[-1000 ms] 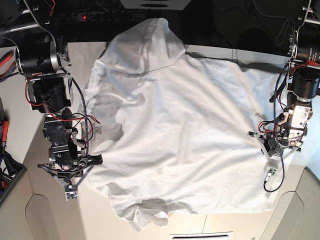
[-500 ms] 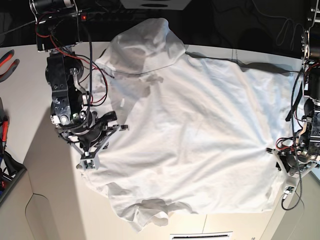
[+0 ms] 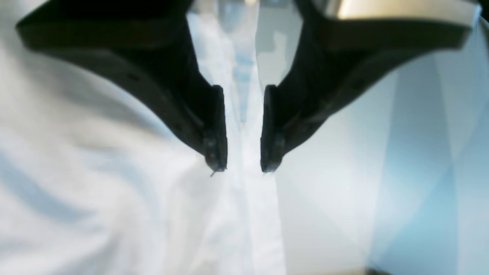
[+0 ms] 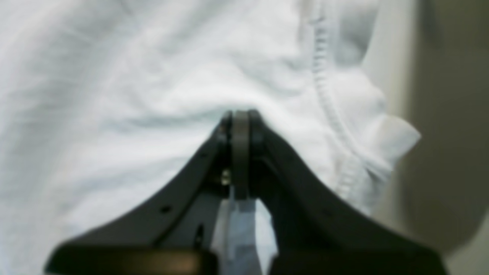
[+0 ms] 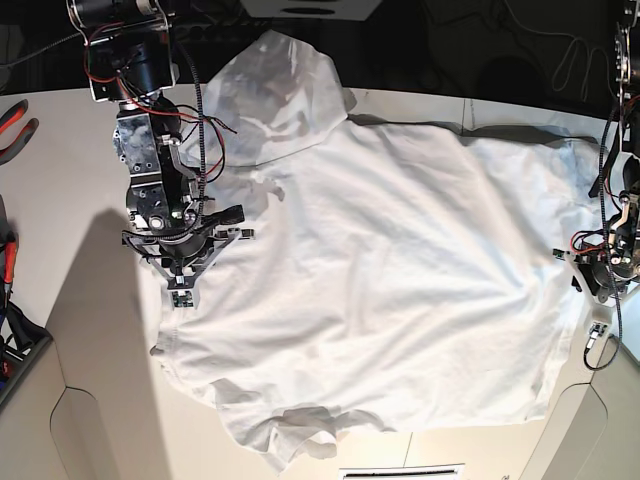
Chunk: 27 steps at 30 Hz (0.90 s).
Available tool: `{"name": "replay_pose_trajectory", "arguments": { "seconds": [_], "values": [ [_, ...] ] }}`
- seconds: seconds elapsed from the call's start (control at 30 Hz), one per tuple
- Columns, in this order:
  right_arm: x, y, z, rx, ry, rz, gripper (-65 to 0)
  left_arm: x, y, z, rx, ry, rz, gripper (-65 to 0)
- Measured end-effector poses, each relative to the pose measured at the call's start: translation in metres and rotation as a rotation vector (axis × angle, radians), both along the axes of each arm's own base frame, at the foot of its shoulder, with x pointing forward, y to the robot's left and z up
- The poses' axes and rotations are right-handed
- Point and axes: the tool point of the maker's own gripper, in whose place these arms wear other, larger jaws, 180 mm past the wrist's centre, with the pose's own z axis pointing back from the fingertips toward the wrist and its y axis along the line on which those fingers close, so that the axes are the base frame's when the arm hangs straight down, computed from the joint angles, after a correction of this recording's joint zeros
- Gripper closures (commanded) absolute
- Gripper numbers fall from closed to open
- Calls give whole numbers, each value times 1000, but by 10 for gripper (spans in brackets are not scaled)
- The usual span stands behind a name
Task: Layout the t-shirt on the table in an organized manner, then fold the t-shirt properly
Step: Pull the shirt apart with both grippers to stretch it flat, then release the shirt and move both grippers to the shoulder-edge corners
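The white t-shirt (image 5: 400, 270) lies spread over most of the white table (image 5: 70, 200), wrinkled, with a bunched part at the front edge. My right gripper (image 5: 181, 298) stands at the shirt's left edge. In the right wrist view its fingers (image 4: 240, 114) are pressed together with the t-shirt (image 4: 133, 76) puckered at the tips and a hemmed edge beside them. My left gripper (image 5: 598, 318) is at the shirt's right edge. In the left wrist view it (image 3: 243, 168) is open, its jaws apart over the blurred hem of the t-shirt (image 3: 95, 191).
Red-handled pliers (image 5: 15, 125) lie at the table's left edge, with a dark bin (image 5: 15, 360) lower down. The shirt's upper part (image 5: 285, 70) reaches over the table's back edge towards dark cables and gear. The table's front corners are cut at an angle.
My right gripper has moved from the front-left towards the back along the shirt's left edge. My left gripper has moved right and opened. The shirt now lies stretched wider.
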Motion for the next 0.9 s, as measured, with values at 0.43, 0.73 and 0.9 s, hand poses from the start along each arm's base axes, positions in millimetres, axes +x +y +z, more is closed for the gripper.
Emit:
{"name": "replay_pose_trajectory", "arguments": {
  "seconds": [0.43, 0.73, 0.9],
  "values": [
    [1, -40, 9, -191, -15, -106, 0, 5, -4, 3, -40, -35, 3, -179],
    [39, -31, 119, -164, -273, -85, -107, 8, -10, 4, -55, -57, -4, -179],
    [23, -32, 152, -81, -313, -73, -107, 9, -16, 0, -66, -57, -7, -179]
  ]
}}
